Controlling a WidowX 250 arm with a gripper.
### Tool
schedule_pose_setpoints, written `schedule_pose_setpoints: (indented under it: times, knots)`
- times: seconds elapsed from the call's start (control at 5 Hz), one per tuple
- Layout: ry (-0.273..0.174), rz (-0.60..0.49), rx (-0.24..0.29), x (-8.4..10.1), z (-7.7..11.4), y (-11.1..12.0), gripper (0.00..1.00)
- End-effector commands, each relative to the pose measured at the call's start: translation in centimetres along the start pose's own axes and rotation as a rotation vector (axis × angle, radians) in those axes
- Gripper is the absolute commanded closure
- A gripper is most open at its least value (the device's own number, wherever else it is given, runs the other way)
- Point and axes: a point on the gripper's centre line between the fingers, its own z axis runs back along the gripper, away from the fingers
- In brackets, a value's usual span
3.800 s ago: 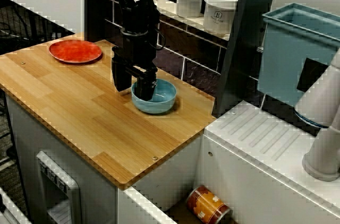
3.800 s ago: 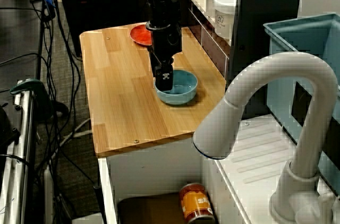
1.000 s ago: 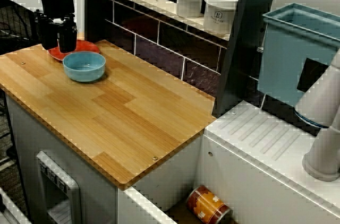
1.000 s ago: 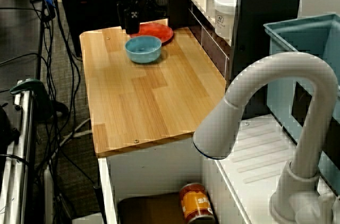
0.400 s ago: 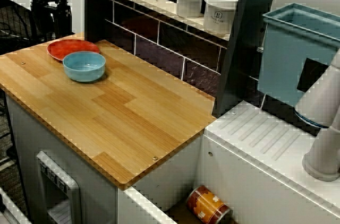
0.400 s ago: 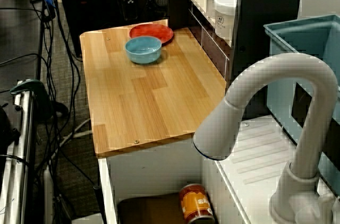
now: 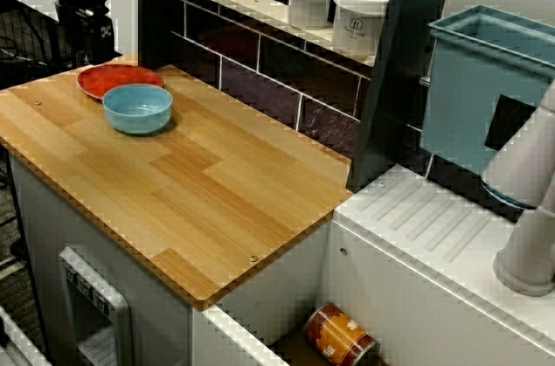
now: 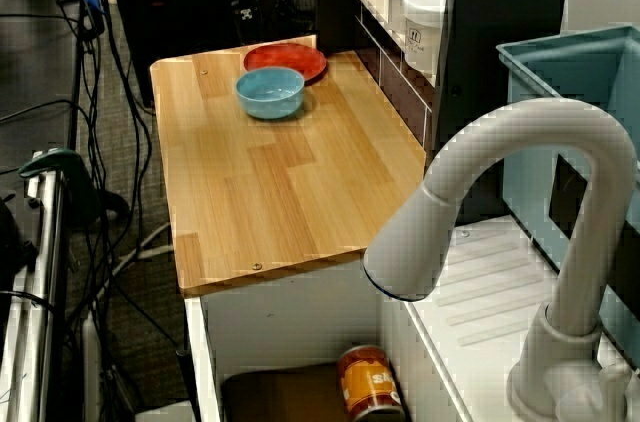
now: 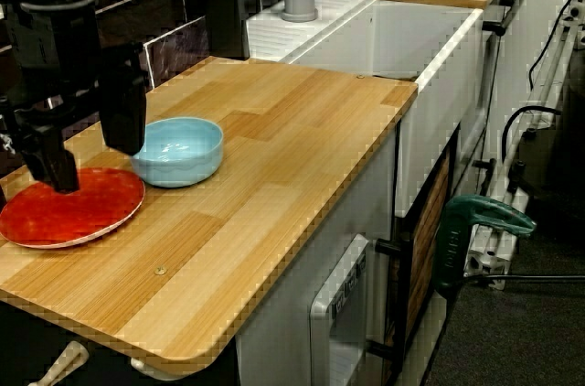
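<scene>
The blue bowl (image 9: 178,150) sits upright and empty near the back corner of the wooden tabletop (image 9: 274,157). It is just beside the red plate (image 9: 69,208), and from where I stand I can't tell whether the two rims touch. The tool (image 9: 95,166) hangs over the plate, jaws spread wide and holding nothing. Both fingers are well clear of the bowl's rim, and neither seems to touch anything.

To my eye the bowl is set down and let go. The fingers have clearance now: a move straight up would not catch the rim. The white jars (image 7: 310,0) on the shelf are close together.
</scene>
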Motion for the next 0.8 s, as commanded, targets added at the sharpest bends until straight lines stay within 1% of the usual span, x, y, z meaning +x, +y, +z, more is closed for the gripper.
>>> schedule_pose_setpoints:
  times: [0.0,0.2,0.4,0.6]
  knots:
    - [-0.091,-0.062,0.107,1.0,0.0,0.3,0.00]
    - [-0.101,-0.095,0.110,1.5,-0.6,0.1,0.00]
    - [-0.094,-0.091,0.100,1.9,-1.0,0.1,0.00]
    - [-0.091,-0.110,0.076,2.2,-0.7,-0.8,0.00]
